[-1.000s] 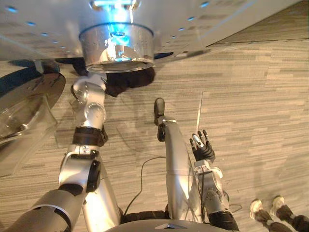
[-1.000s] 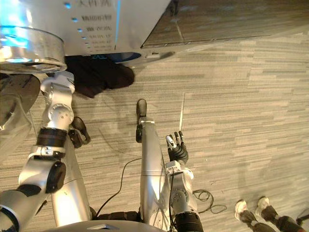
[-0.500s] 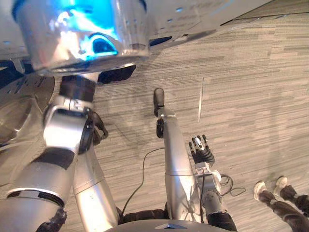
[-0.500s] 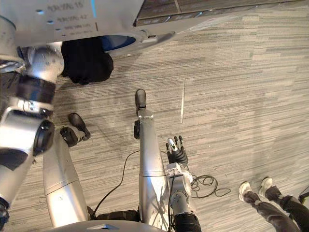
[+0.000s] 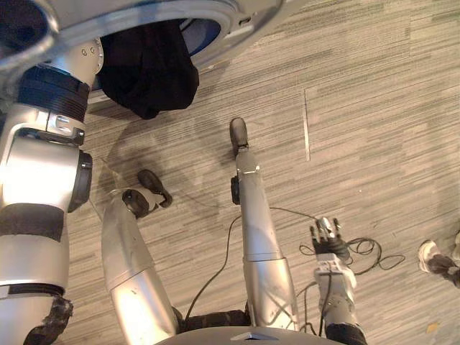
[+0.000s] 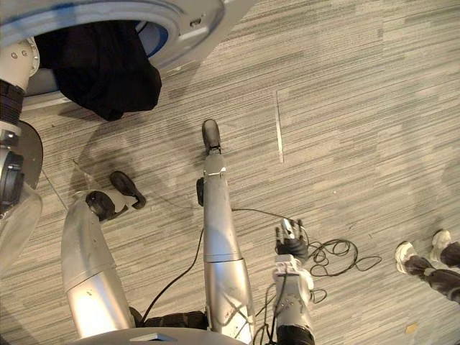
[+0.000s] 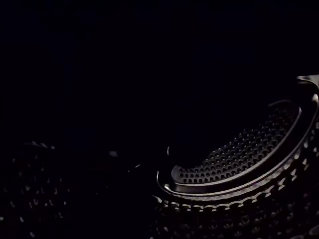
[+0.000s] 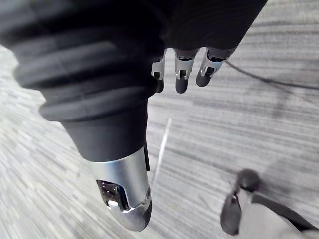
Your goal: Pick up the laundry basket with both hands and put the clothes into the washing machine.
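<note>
One black garment [image 5: 147, 68] droops out of the washing machine [image 6: 183, 14] mouth, just beside the left arm [image 5: 43, 165], which reaches up into the opening. The left hand is hidden within, so its grasp cannot be told. Its wrist camera faces the dark perforated drum [image 7: 239, 159]. The right hand [image 6: 290, 243] hangs low over the striped floor [image 5: 374, 108], well apart from the garment, fingers [image 8: 179, 79] straight and loosely spread, holding nothing. A person's shoe [image 6: 406, 253] stands off to that hand's right.

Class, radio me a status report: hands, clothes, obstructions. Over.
Right hand open, idle at side. Left arm inside washing machine. Black garment hangs from its opening. Person's shoes far right.
</note>
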